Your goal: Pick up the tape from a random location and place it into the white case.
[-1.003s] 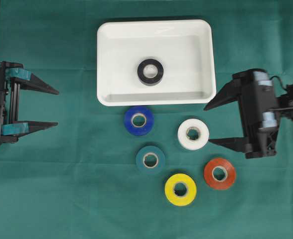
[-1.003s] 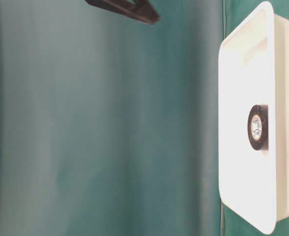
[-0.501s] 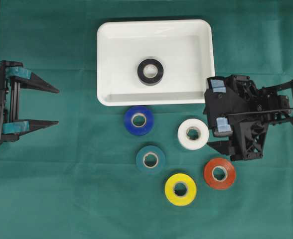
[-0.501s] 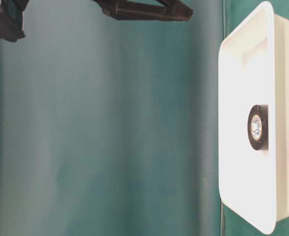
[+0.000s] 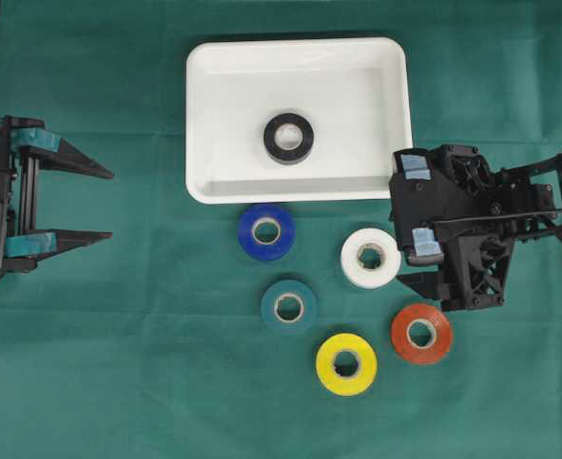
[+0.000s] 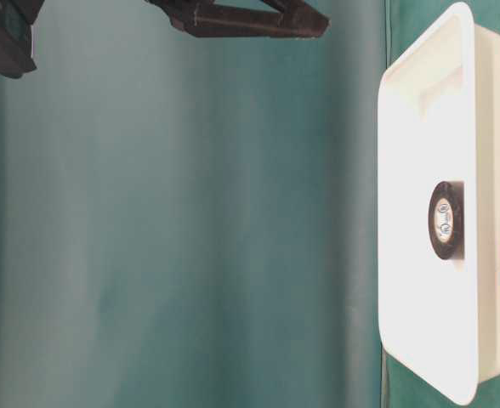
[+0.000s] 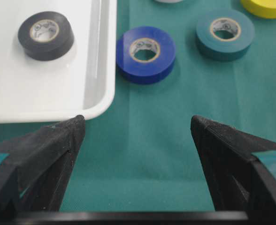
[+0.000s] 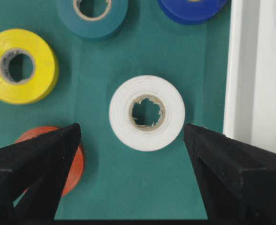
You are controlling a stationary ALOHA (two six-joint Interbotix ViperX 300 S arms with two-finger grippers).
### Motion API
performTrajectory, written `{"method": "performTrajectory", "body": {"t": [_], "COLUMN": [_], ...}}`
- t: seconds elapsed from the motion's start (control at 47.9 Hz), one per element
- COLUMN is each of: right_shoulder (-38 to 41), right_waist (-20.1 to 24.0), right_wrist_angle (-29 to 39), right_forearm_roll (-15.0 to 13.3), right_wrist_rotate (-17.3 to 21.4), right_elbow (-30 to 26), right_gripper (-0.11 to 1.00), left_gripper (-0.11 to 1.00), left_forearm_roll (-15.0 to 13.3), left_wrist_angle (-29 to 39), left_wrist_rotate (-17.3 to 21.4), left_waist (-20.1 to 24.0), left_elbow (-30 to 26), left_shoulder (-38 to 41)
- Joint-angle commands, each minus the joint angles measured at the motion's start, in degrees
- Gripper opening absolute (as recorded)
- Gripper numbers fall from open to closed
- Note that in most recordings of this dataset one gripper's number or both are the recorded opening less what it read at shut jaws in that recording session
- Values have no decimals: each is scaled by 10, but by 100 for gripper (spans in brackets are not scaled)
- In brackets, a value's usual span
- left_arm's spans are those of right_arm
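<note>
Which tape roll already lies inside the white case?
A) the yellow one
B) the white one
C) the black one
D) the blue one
C: the black tape roll sits on the floor of the white case, while the other colours lie on the green cloth outside it.

No readable text or labels.

surface: green cloth (image 5: pixel 118 363) | covers whole table | smooth, faint creases | backdrop: green curtain (image 6: pixel 190 221)
</note>
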Motion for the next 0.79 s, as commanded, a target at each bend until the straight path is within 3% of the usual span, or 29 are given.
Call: {"method": "performTrajectory", "body": {"t": [0.0, 0.773], "right_shoulder": [-3, 13], "right_waist": [2, 4], "right_wrist_angle": [-2, -25], "right_forearm_roll": [0, 0], "right_wrist_rotate": [2, 1], "right_elbow": [-17, -4], "right_gripper": [92, 92], "left_gripper": [98, 98], "left_forearm_roll": [-1, -1], "left_wrist_angle": [-4, -5], "left_wrist_rotate": [-1, -1], "left_waist": [2, 2], "left_elbow": [-7, -7], "left_shoulder": [4, 4]}}
